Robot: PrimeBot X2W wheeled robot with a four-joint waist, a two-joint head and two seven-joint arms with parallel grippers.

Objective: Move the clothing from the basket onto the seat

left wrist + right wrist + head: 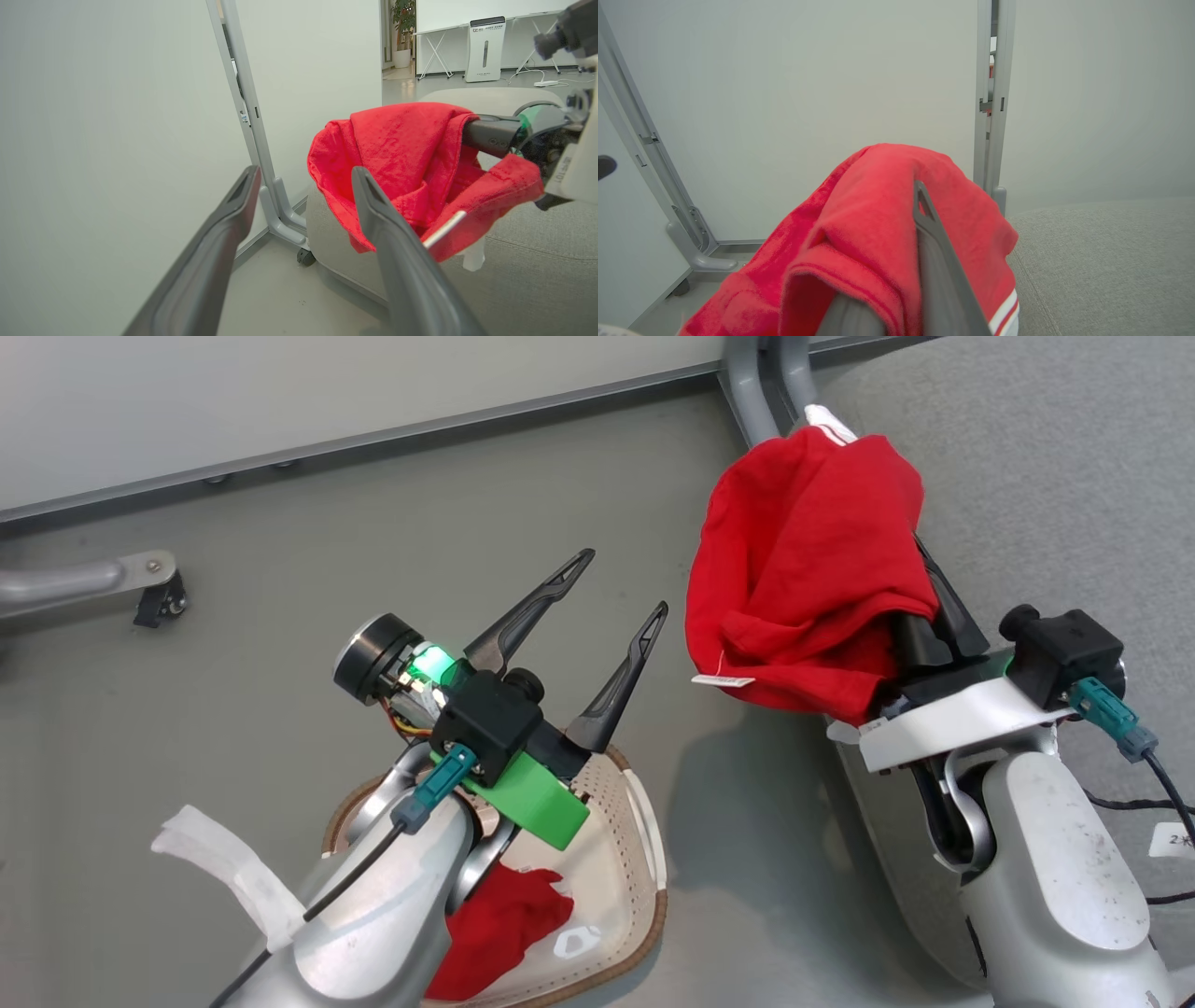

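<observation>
Red garment point(803, 551) draped over closed right hand point(916, 198), at seat point(1055, 476) edge

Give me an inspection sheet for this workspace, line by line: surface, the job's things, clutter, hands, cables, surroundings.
surface: grey floor; grey seat at right.
job's things: held garment, red, draped over the right hand at the seat's edge; second garment, red, in the basket.
clutter: small white label near the right arm.
hands: left hand open, empty; right hand shut on the held garment.
cables: teal-plug leads at both wrists; black cables by the right arm.
surroundings: white partition on a wheeled grey frame.
</observation>
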